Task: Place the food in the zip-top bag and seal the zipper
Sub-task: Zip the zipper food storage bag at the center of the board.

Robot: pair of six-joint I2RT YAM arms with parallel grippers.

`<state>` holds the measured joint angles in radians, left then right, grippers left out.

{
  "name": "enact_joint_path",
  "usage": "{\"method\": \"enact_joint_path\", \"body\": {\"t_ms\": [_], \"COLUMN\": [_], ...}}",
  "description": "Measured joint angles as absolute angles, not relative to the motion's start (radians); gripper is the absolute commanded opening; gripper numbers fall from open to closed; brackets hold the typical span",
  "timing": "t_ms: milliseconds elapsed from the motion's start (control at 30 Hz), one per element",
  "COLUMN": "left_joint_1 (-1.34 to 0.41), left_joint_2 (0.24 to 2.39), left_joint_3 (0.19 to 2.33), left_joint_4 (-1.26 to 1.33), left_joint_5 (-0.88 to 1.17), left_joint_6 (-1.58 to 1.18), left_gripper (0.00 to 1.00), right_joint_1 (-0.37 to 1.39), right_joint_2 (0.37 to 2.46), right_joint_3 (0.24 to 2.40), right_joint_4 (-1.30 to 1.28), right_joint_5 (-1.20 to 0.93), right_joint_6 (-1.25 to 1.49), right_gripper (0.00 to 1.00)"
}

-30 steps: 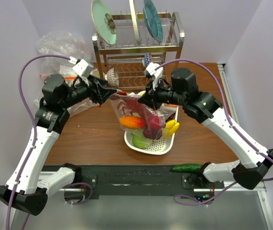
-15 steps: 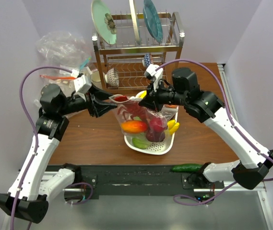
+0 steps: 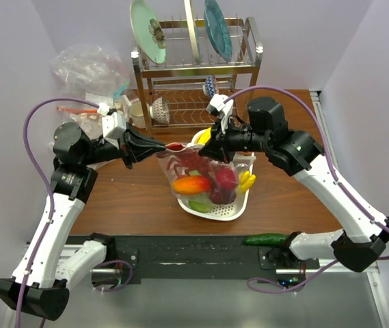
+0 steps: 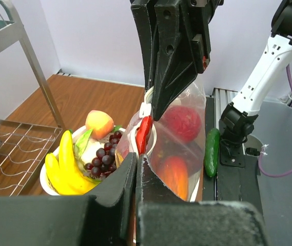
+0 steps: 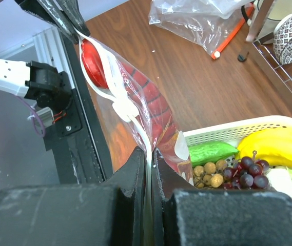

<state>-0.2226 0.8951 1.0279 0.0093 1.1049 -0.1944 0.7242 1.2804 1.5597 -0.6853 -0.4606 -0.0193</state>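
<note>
The zip-top bag (image 3: pixel 204 179) hangs over the white tray (image 3: pixel 232 210), stretched between both grippers. My left gripper (image 3: pixel 158 146) is shut on the left end of its mouth edge, and my right gripper (image 3: pixel 205 149) is shut partway along it. Inside the bag lies food: dark red pieces (image 3: pixel 225 178) and an orange one (image 3: pixel 189 184). In the right wrist view the zipper (image 5: pixel 135 128) runs as a pale strip from my fingertips (image 5: pixel 138 156) toward the other gripper. It gapes around a red piece (image 5: pixel 92 56) near the left gripper. That same red piece (image 4: pixel 144 134) shows just beyond my left fingertips (image 4: pixel 130 164).
Bananas (image 3: pixel 247 181), grapes (image 4: pixel 104 156) and a peach (image 4: pixel 99 123) lie in the tray. A dish rack (image 3: pixel 194 68) with plates stands behind. A bulky clear bag (image 3: pixel 88 68) sits at the back left. A green vegetable (image 3: pixel 266 239) lies on the black base rail.
My left gripper has swung in from open and closed on the bag's left mouth edge. The mouth is now pulled taut between the grippers. The right gripper kept its hold.
</note>
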Motion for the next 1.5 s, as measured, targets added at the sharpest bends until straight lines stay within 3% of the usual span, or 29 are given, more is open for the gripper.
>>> {"method": "enact_joint_path", "body": {"t_ms": [167, 300, 400, 467, 667, 733, 833, 1200, 1500], "left_joint_1": [-0.223, -0.223, -0.224, -0.225, -0.225, -0.225, -0.225, -0.225, -0.225], "left_joint_2": [0.898, 0.908, 0.926, 0.933, 0.936, 0.937, 0.937, 0.962, 0.966], "left_joint_3": [1.028, 1.035, 1.044, 1.026, 0.946, 0.943, 0.943, 0.961, 0.977], "left_joint_4": [0.007, 0.004, 0.013, 0.061, 0.201, 0.208, 0.216, 0.189, 0.157], "left_joint_5": [1.102, 1.088, 1.073, 1.067, 1.047, 1.047, 1.044, 1.039, 1.039], "left_joint_6": [-0.194, -0.200, -0.231, -0.281, -0.383, -0.385, -0.383, -0.358, -0.337], "left_gripper": [0.00, 0.00, 0.00, 0.00, 0.00, 0.00, 0.00, 0.00, 0.00], "right_joint_1": [0.722, 0.720, 0.719, 0.719, 0.719, 0.719, 0.719, 0.767, 0.769], "right_joint_2": [1.280, 1.280, 1.283, 1.283, 1.290, 1.308, 1.353, 1.516, 1.497], "right_joint_3": [1.560, 1.560, 1.561, 1.562, 1.576, 1.602, 1.653, 1.826, 1.817], "right_joint_4": [-0.689, -0.690, -0.682, -0.665, -0.604, -0.590, -0.570, -0.640, -0.696], "right_joint_5": [-0.463, -0.468, -0.478, -0.494, -0.525, -0.542, -0.580, -0.631, -0.607], "right_joint_6": [-0.020, -0.025, -0.023, -0.025, 0.001, 0.010, 0.022, 0.010, -0.037], "right_gripper": [0.00, 0.30, 0.43, 0.47, 0.34, 0.19, 0.06, 0.10, 0.04]}}
